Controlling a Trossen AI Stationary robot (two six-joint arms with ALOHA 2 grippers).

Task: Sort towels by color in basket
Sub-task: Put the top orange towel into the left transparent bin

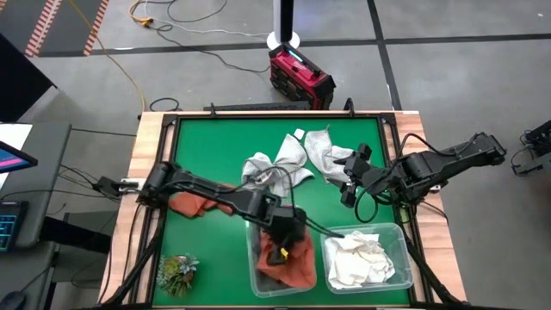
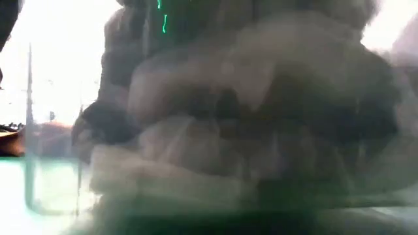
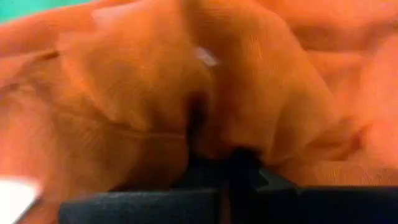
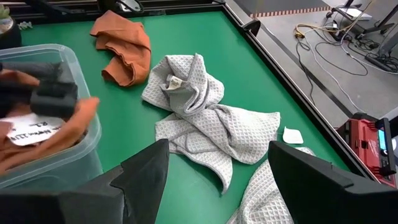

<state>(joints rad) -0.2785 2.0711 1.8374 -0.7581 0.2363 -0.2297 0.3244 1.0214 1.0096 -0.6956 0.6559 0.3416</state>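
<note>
Two clear bins stand at the table's near edge. The left bin (image 1: 252,258) holds rust-orange towels (image 1: 297,265); the right bin (image 1: 405,250) holds white towels (image 1: 362,258). My left gripper (image 1: 288,239) is above the left bin, shut on a rust-orange towel (image 3: 143,93) that fills its wrist view. Another rust-orange towel (image 1: 194,205) lies crumpled on the green mat under the left arm. Two light grey towels (image 1: 275,165) (image 1: 325,151) lie crumpled at the middle of the mat. My right gripper (image 1: 351,181) hovers open beside them, touching nothing. My left gripper pinches a bunched fold of the rust-orange towel (image 3: 208,134) between its two shut fingers, slanting down towards the bin from the table's left. How many layers are caught cannot be told. The cloth hangs from the gripper over the bin (image 4: 81,121).
A small green plant tuft (image 1: 176,274) sits at the near left corner. A raised black frame (image 1: 258,112) borders the mat. A red case (image 1: 301,76) stands on the floor beyond the far edge. Bare mat lies at the far left (image 1: 207,146).
</note>
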